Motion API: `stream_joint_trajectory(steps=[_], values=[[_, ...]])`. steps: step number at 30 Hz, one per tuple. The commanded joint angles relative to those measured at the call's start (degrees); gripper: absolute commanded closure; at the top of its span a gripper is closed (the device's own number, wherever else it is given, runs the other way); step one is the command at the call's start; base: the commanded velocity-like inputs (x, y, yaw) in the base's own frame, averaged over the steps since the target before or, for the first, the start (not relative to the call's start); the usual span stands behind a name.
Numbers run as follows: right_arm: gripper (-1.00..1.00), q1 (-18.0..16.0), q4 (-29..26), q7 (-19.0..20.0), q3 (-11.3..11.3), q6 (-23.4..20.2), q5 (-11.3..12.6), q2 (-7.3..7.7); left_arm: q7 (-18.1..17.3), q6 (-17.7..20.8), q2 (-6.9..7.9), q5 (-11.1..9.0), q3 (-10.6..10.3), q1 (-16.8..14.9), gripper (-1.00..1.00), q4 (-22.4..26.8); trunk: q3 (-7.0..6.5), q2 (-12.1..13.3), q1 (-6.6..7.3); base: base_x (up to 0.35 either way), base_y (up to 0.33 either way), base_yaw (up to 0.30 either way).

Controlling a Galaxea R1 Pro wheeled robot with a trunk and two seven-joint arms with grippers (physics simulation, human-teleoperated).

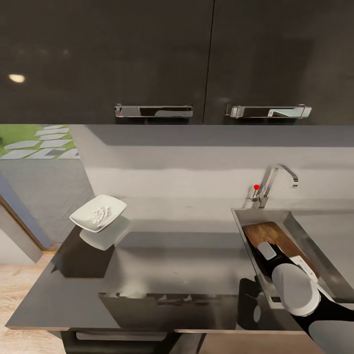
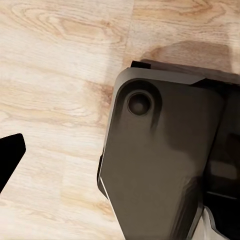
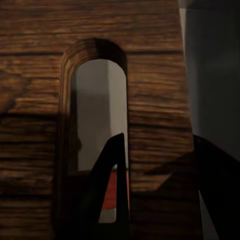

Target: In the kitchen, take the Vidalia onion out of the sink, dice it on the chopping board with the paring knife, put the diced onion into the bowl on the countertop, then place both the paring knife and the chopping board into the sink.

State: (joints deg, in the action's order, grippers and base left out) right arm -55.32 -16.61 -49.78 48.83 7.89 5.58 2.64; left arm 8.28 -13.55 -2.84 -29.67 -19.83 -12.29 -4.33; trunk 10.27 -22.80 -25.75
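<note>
The brown wooden chopping board (image 1: 272, 235) leans tilted inside the sink (image 1: 300, 227), at the right of the countertop (image 1: 177, 265). My right arm (image 1: 295, 287) reaches down onto it. In the right wrist view my right gripper (image 3: 160, 165) straddles the strip of the chopping board (image 3: 150, 75) beside its handle slot, one finger (image 3: 112, 180) through the slot, and looks shut on the strip. A red-orange sliver, the paring knife's handle (image 3: 114, 192), shows through the slot. The white bowl (image 1: 98, 213) at the left holds the diced Vidalia onion (image 1: 102, 213). One black fingertip (image 2: 10, 155) of my left gripper hangs over the floor.
A curved chrome tap (image 1: 276, 181) with a red knob (image 1: 256, 187) stands behind the sink. Glossy black upper cabinets (image 1: 157, 59) hang overhead. In the left wrist view the robot's dark base (image 2: 165, 165) stands on the pale plank floor (image 2: 60, 65).
</note>
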Motion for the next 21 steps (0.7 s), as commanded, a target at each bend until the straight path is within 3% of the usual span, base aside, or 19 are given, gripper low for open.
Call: stream_joint_trajectory(steps=[1, 21], values=[[-1.0, -0.05, 0.01, -0.06, 0.06, 0.55, 0.57, 0.05, 0.07, -0.31, -0.06, -0.3, -0.48, -0.1, -1.0, -0.24, 0.11, -0.12, -0.03, 0.0, 0.0, 0.0], [-1.0, -0.05, -0.72, -0.14, 0.35, 0.56, 0.74, 0.0, -0.01, 0.49, -0.01, -0.3, -0.48, -0.1, -1.0, -0.19, 0.11, -0.12, -0.03, 0.0, 0.0, 0.0]])
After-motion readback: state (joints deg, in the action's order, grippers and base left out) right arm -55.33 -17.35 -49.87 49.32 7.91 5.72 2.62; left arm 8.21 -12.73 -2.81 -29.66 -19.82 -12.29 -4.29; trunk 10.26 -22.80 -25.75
